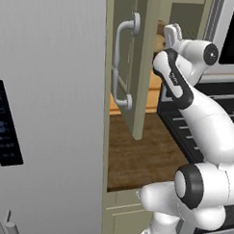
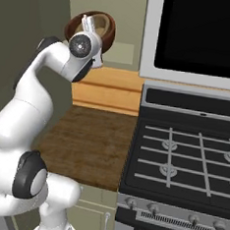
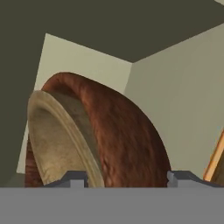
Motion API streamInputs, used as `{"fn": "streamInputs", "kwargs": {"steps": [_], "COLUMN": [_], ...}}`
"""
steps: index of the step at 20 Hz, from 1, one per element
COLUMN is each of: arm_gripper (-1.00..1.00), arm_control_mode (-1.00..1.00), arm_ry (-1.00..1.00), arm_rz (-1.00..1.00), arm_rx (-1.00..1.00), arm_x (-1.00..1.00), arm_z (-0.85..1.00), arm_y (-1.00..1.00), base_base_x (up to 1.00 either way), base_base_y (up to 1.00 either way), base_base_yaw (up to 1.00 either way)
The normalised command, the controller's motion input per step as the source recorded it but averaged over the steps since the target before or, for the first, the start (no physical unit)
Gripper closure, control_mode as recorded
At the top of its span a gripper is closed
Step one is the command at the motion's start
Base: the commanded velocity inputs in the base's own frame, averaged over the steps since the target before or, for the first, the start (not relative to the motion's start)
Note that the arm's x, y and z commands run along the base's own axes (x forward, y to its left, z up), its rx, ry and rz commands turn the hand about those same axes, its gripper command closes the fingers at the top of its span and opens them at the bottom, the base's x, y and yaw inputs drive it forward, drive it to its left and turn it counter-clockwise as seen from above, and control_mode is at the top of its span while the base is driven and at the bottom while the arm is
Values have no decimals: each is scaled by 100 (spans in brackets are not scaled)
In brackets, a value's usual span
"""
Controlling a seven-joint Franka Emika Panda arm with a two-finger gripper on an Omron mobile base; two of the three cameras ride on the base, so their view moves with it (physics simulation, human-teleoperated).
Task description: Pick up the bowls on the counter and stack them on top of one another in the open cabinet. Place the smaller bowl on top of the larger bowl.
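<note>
One larger bowl (image 3: 127,140) in the pincer (image 3: 127,177).

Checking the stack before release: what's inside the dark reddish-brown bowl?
The light tan smaller bowl sits nested inside the dark reddish-brown bowl. The robot's hand hides the bowls' lower part.

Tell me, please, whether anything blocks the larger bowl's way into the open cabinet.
Nothing visible does. The larger bowl sits tilted at the gripper, up at the open cabinet; beyond it the hand view shows bare cabinet walls. The door stands swung aside.
</note>
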Motion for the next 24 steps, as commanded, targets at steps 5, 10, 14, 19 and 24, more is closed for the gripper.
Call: {"fn": "streamInputs", "kwargs": {"steps": [5, 10, 14, 19, 24], "arm_gripper": [100, 100, 100, 100, -100], "arm_control_mode": [-100, -100, -100, -100, -100], "arm_ry": [0, 0, 0, 0, -3], "arm_rz": [0, 0, 0, 0, 0], "arm_rx": [0, -1, 0, 0, -2], "arm_x": [34, 32, 23, 32, 39], "arm_z": [-1, -10, -29, -9, -3], "arm_y": [0, 0, 0, 0, 10], "base_base_x": [0, 0, 0, 0, 0], "base_base_y": [0, 0, 0, 0, 0], "base_base_yaw": [0, 0, 0, 0, 0]}}
